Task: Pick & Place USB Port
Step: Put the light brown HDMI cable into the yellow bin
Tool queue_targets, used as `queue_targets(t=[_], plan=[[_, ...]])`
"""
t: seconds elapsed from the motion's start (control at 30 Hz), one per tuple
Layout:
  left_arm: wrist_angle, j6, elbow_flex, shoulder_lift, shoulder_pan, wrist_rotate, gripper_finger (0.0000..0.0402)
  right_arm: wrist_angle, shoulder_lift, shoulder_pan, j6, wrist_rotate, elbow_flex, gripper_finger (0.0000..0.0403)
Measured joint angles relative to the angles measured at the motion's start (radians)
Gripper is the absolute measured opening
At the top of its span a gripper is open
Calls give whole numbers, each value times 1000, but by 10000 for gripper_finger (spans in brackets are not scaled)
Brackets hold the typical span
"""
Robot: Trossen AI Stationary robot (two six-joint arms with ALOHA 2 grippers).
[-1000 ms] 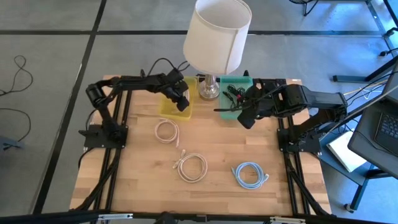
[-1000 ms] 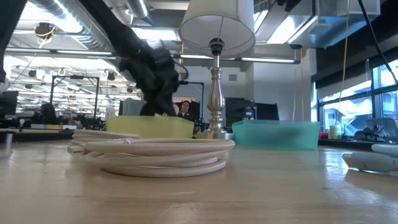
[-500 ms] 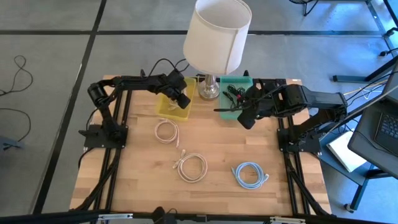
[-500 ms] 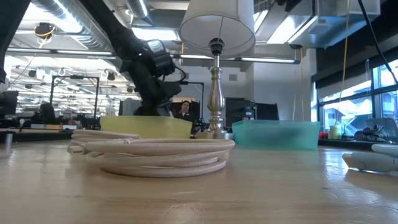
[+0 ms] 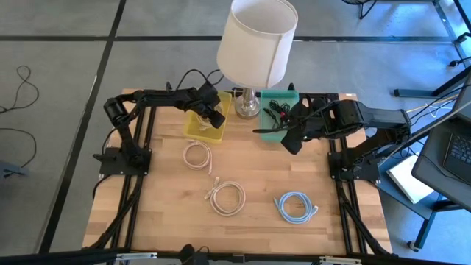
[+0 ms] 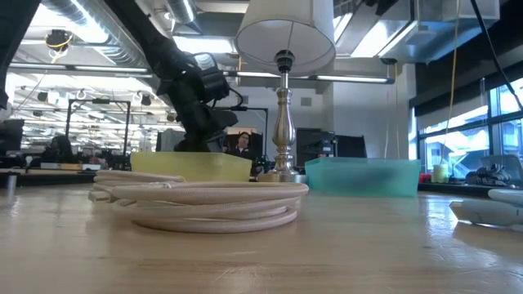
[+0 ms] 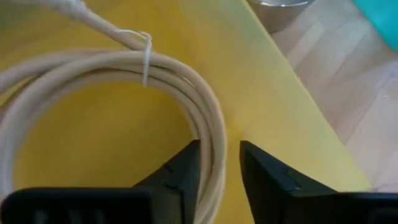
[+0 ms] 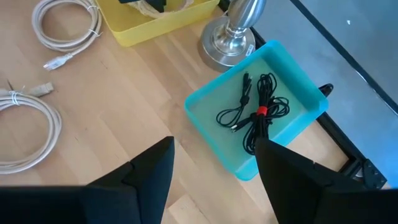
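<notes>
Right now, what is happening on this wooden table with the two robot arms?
The left gripper is inside the yellow plastic bin, its fingers either side of a coiled beige cable lying there; it seems to be letting go. The right gripper hangs open over the teal plastic bin, which holds a bundled black cable. Three more coiled cables, two beige and one light blue, wait on the table.

Both arms are black, built of jointed tubular links on black frame bases. A black cable loops off the left arm [image 5: 158, 96]. The right arm [image 5: 368, 118] is bulkier. Wedge-shaped black fingers [image 7: 264, 174].
</notes>
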Motion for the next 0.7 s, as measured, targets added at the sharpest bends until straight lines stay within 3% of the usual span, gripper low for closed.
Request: queue_targets(t=[0.2, 0.43, 0.57, 0.7], plan=[[19, 12, 0, -12, 1, 41, 145, 0, 0, 0, 1, 0, 0, 228], [55, 35, 0, -157, 14, 83, 163, 0, 0, 0, 1, 0, 0, 228], [-75, 49, 1, -295, 32, 82, 163, 0, 0, 0, 1, 0, 0, 228], [-324, 103, 1, -429, 36, 55, 163, 0, 0, 0, -2, 0, 0, 228]])
